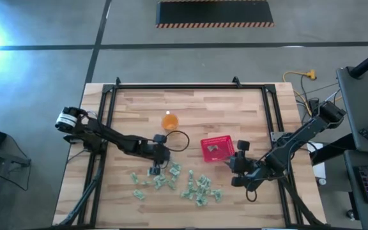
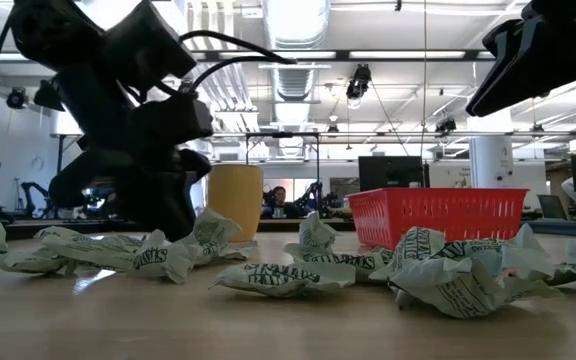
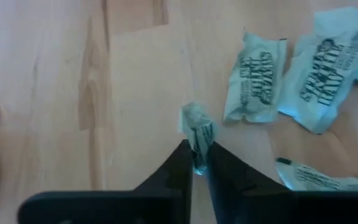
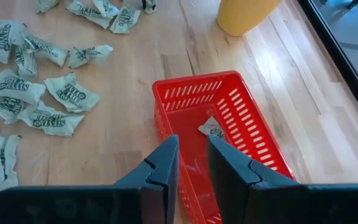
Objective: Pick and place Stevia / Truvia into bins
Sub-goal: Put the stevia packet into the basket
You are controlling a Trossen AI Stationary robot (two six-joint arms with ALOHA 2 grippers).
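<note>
**Left gripper pinches a packet; right hangs over the basket**

The table (image 1: 190, 108) bears a red basket (image 1: 217, 148) with one packet (image 4: 214, 129) inside. Loose packets (image 1: 193, 185) lie scattered near it. The right gripper (image 4: 190, 165) hangs over the basket, fingers slightly apart, empty. The left gripper (image 3: 196, 163) is closed on a packet (image 3: 196, 124).

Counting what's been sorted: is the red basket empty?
Not empty: one packet lies inside the red basket, seen from the right wrist and overhead.
</note>
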